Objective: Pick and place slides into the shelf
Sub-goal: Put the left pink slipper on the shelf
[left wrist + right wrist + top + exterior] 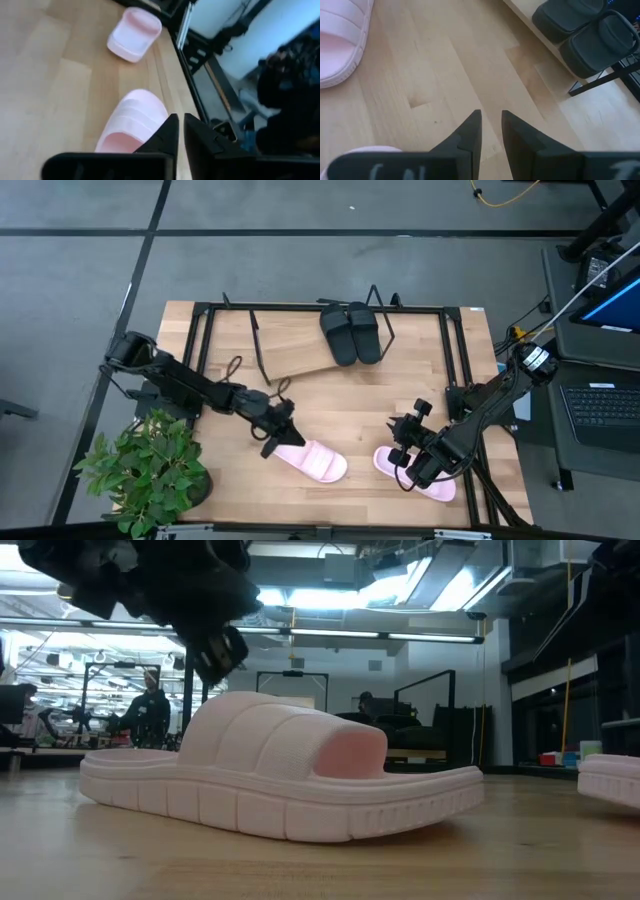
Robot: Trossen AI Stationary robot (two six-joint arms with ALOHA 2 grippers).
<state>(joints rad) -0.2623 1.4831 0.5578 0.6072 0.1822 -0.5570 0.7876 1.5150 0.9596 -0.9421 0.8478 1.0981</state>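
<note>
I'm working in what looks like a robotics lab on an open industrial floor. From above I see a wooden bench (340, 430) boxed in by a black metal frame (455, 360), standing on grey concrete marked with dark tape lines. A laptop (600, 415) and a monitor (615, 305) sit on a stand beside it. Across the bench, long ceiling strip lights (380, 635) hang over more equipment, and a person (145, 710) stands among other workstations.
</note>
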